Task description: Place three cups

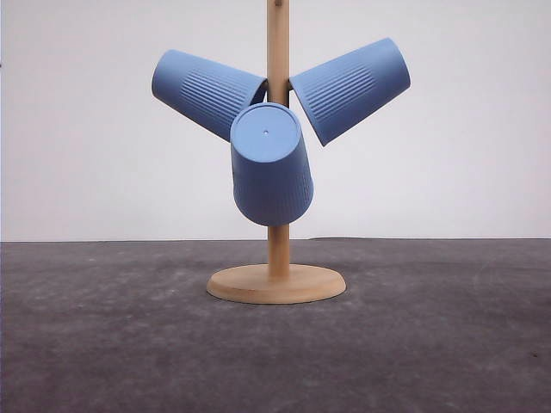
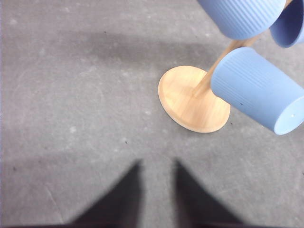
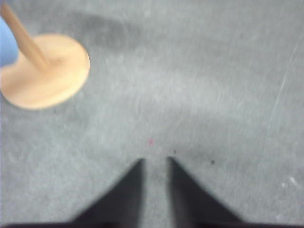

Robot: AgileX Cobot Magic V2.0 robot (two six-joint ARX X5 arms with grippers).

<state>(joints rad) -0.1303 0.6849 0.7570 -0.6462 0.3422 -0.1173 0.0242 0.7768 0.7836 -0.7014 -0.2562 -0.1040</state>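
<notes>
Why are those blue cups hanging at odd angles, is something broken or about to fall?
Nothing looks wrong. The three cups hang tilted, mouths inward, around the wooden stand, which stands upright on the grey table. No spills or damage show. Both claws hover empty above the table.

Three cups on a wooden stand over a grey counter (image 2: pixel 71 95).
The stand (image 2: pixel 192 102) carries one ribbed blue cup (image 2: pixel 259 90) nearest, two more cups (image 2: pixel 242 16) (image 2: pixel 289 23) beyond; dark fingers (image 2: pixel 118 199), slightly parted, hover empty.

place: lab-like test bench | evidence: bare grey tabletop (image 1: pixel 103 344), plain white backdrop (image 1: pixel 86 129)
</notes>
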